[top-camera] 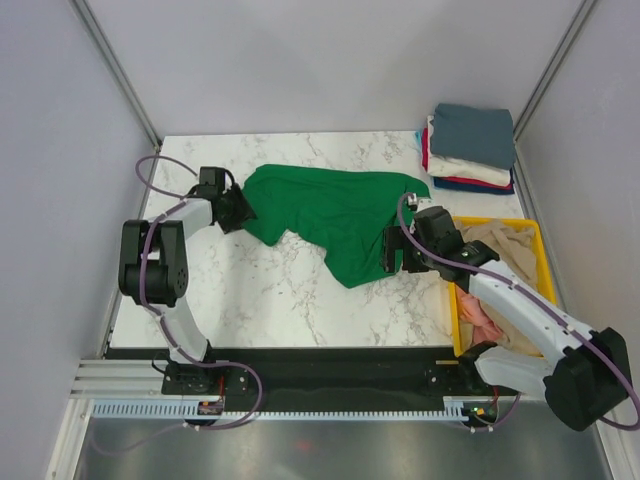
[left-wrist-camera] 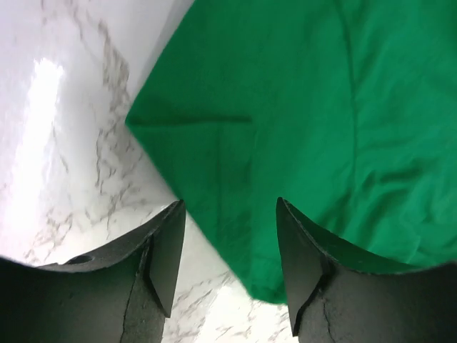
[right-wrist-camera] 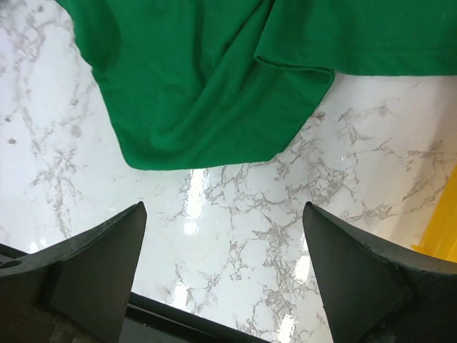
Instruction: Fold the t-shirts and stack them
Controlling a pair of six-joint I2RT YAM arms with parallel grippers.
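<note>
A bright green t-shirt point(top-camera: 335, 212) lies crumpled and spread across the middle of the marble table. My left gripper point(top-camera: 243, 213) is open at the shirt's left edge; in the left wrist view point(left-wrist-camera: 230, 246) the green cloth point(left-wrist-camera: 300, 121) lies between and beyond its fingers. My right gripper point(top-camera: 390, 252) is open just off the shirt's lower right corner; in the right wrist view point(right-wrist-camera: 223, 250) the cloth point(right-wrist-camera: 207, 93) lies ahead of the fingers, with bare marble between them. A stack of folded shirts point(top-camera: 469, 147), slate blue on top, sits at the back right.
A yellow bin point(top-camera: 543, 262) at the right holds beige and salmon pink shirts point(top-camera: 482, 325); its corner shows in the right wrist view point(right-wrist-camera: 443, 229). White walls enclose the table. The black front rail point(top-camera: 320, 365) runs along the near edge.
</note>
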